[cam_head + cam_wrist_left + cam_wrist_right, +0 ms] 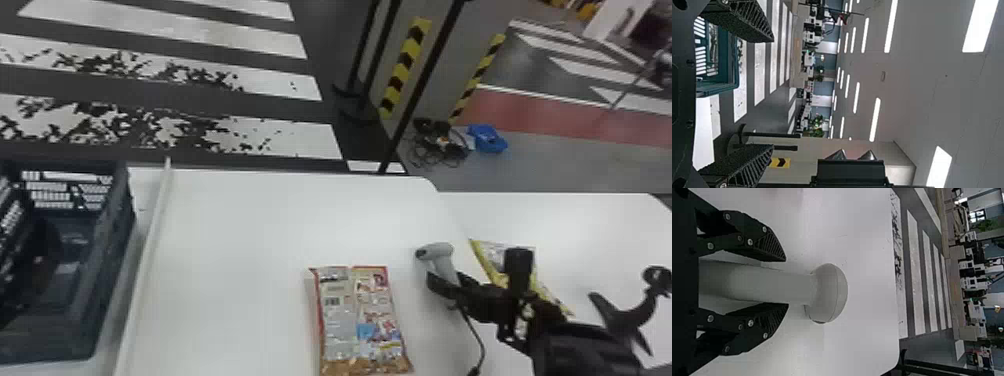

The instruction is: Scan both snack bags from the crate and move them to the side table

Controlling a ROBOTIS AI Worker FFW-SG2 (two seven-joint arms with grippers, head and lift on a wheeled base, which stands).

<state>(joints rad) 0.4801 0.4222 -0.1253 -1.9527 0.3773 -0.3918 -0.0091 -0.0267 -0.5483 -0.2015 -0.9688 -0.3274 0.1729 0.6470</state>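
Right gripper [449, 282] clamps the scanner [441, 251] by its handle, left gripper [772, 93] spread wide apart.

Left hand [773, 93] wide open

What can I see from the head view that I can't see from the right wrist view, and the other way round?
Head view: the dark crate, the red-edged snack bag on the near table, and the yellow snack bag on the side table.

Right wrist view: a distant room with green plants.

Both: the right gripper with the scanner, a white tabletop and the striped floor.
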